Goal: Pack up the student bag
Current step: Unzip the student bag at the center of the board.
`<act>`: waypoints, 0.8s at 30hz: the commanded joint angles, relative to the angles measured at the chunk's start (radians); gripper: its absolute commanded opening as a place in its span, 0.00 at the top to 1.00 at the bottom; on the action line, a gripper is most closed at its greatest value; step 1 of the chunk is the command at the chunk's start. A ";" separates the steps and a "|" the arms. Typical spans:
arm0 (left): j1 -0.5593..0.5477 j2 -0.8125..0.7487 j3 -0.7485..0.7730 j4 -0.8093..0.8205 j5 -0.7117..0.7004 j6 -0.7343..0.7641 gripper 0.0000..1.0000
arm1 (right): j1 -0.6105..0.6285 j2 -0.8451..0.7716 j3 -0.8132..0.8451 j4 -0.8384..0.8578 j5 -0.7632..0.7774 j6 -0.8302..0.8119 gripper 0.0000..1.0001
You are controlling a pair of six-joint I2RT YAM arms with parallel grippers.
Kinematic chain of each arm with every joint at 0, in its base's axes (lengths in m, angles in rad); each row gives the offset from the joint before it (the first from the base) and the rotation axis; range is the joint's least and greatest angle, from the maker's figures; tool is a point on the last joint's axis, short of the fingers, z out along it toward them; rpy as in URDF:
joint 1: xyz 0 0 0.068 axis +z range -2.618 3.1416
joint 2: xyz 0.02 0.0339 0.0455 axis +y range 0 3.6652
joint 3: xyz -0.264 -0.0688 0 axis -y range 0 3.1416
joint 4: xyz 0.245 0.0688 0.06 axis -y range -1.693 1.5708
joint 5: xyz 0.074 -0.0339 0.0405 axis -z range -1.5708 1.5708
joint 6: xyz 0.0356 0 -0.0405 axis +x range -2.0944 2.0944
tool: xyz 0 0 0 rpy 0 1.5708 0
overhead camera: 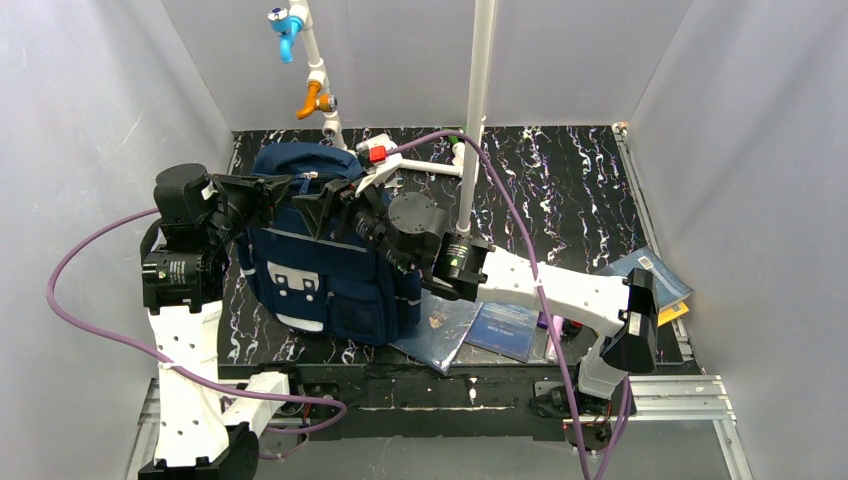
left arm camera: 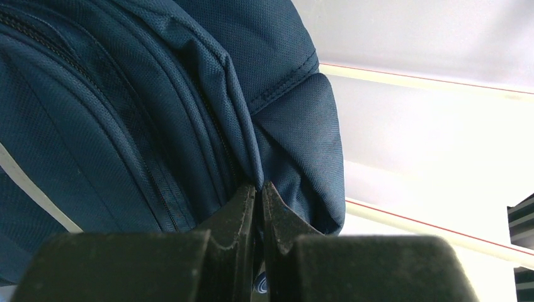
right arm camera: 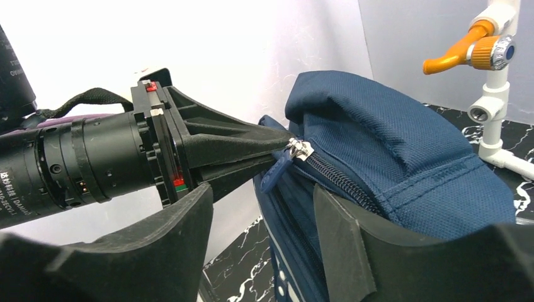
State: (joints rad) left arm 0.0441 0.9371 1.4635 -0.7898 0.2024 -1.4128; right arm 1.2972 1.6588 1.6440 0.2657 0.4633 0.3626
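Fingers (left arm camera: 242, 214) of my left gripper (left arm camera: 259, 187) are pinched tight on a fold of the student bag (overhead camera: 320, 260) beside its top zip. I judge this anchors the fabric so the slider (right arm camera: 298, 150) can run. My right gripper (right arm camera: 261, 195) stands close by, holding nothing, its jaws straddling the bag's top just short of that slider, presumably to take the pull. Near right on the table (overhead camera: 580, 180) lie what I count as three blue books (overhead camera: 505, 330), waiting to be packed: two at the bag's foot, one farther right. One bag stands upright, centre-left. Far behind it, white pipes carry two taps: an orange tap (overhead camera: 313, 100) and a blue tap (overhead camera: 285, 20).
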 commanded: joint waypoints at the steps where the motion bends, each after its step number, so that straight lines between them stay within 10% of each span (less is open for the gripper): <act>1: -0.004 -0.014 0.021 -0.021 0.098 0.019 1.00 | -0.008 0.003 0.018 0.119 0.059 -0.067 0.35; 7: -0.004 -0.023 -0.042 0.044 0.177 -0.027 1.00 | -0.009 0.046 0.052 0.141 0.034 -0.099 0.58; 12: -0.004 -0.029 -0.038 0.042 0.164 -0.012 1.00 | -0.008 0.062 0.058 0.168 0.068 -0.099 0.58; 19: -0.004 -0.023 -0.045 0.044 0.139 -0.013 1.00 | -0.009 0.016 0.001 0.135 0.130 -0.059 0.97; 24: -0.004 -0.003 0.015 -0.009 0.026 0.054 1.00 | -0.009 -0.088 -0.087 0.100 0.068 0.016 0.99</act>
State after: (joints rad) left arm 0.0437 0.9333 1.4235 -0.7448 0.2836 -1.4223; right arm 1.2961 1.6970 1.5948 0.3397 0.5343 0.3164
